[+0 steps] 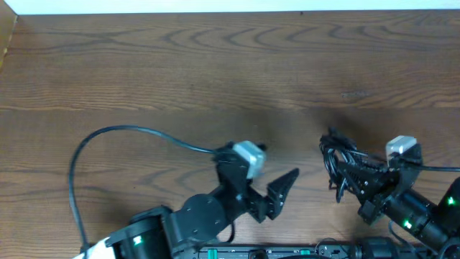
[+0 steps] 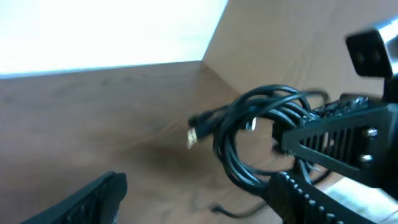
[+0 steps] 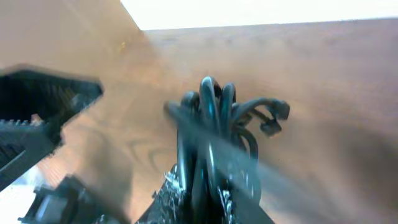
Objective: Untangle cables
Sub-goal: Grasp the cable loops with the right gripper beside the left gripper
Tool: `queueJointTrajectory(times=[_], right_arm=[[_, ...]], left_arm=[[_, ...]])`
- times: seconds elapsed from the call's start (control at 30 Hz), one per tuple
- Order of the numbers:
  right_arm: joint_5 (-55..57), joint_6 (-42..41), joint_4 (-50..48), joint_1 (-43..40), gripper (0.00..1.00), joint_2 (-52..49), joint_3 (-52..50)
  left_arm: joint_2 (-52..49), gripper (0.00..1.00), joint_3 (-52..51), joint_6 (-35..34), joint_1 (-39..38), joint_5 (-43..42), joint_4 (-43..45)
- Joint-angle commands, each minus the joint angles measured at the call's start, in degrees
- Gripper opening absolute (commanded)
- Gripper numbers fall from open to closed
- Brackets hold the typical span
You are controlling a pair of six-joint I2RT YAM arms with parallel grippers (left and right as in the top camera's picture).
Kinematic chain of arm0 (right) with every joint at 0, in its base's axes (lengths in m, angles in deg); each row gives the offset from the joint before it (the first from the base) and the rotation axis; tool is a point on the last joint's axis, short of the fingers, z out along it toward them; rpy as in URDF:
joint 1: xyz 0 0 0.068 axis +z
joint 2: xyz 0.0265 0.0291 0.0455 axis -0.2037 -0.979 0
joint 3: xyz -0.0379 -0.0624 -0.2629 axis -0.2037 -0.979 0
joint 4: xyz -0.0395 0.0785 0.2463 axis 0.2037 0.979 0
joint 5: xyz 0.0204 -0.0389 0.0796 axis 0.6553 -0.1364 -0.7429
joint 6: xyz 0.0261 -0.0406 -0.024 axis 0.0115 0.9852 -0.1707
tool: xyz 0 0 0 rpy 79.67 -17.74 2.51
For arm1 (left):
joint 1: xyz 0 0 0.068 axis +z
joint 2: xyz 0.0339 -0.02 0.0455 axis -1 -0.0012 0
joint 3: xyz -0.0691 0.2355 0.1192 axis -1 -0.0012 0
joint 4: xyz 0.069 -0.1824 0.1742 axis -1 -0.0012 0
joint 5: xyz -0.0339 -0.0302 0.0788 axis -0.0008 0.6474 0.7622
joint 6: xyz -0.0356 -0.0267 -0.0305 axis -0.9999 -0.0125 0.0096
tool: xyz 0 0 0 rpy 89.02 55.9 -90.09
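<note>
The cables point(image 1: 335, 157) form a small black coiled bundle at the right of the table. My right gripper point(image 1: 355, 175) is shut on the bundle's near side. In the right wrist view the coil point(image 3: 214, 121) rises straight out of the shut right gripper point(image 3: 219, 196), with small plugs point(image 3: 273, 118) sticking out to the right. My left gripper point(image 1: 267, 178) stands open to the left of the bundle, apart from it. In the left wrist view the coil point(image 2: 249, 134) and a metal-tipped plug point(image 2: 192, 137) lie beyond the wide-open left gripper point(image 2: 199, 202), which holds nothing.
A thin black cord point(image 1: 115, 131) runs from the left wrist's white camera point(image 1: 249, 152) in a wide arc to the table's front left. Bare wood table point(image 1: 230, 72) stretches to the back. A pale wall edge point(image 1: 215, 7) bounds the far side.
</note>
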State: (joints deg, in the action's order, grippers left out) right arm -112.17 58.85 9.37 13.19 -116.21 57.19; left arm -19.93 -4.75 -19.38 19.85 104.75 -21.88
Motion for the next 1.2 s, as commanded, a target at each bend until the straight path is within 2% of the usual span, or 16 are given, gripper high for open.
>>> queueJointTrajectory(times=[0.0, 0.2, 0.4, 0.53, 0.83, 0.93, 1.03, 1.07, 1.17], right_arm=[[-1.57, -2.82, -3.15, 0.15, 0.01, -0.02, 0.9], [-11.78, -3.89, -9.84, 0.15, 0.01, -0.02, 0.9], [-14.47, -8.9, -14.01, 0.15, 0.01, -0.02, 0.9], [-15.26, -13.4, -16.98, 0.15, 0.01, -0.02, 0.9], [-21.35, -17.4, -20.39, 0.17, 0.01, -0.02, 0.9], [-22.86, -17.38, -20.39, 0.17, 0.01, -0.02, 0.9], [-23.91, -17.38, -20.37, 0.17, 0.01, -0.02, 0.9], [-23.91, -17.38, -20.39, 0.17, 0.01, -0.02, 0.9], [-24.48, -17.4, -20.59, 0.17, 0.01, -0.02, 0.9]], left_arm=[[1.73, 0.8, 0.92, -13.0, -0.02, 0.22, -0.98], [1.46, 0.85, 0.92, -16.92, -0.02, -5.7, 0.07], [-0.72, 0.85, 0.92, -16.9, -0.02, -11.54, 3.13], [-2.01, 0.85, 0.9, -16.9, -0.02, -12.24, 4.22], [-4.31, 0.82, 0.9, -16.9, -0.02, -14.84, 10.21], [-4.87, 0.75, 0.9, -16.9, -0.02, -14.78, 10.75], [-5.2, 0.49, 0.9, -16.9, -0.02, -14.78, 11.37], [-5.27, 0.44, 0.92, -16.92, -0.02, -14.78, 11.65], [-5.33, 0.43, 0.9, -16.9, -0.02, -14.78, 12.0]])
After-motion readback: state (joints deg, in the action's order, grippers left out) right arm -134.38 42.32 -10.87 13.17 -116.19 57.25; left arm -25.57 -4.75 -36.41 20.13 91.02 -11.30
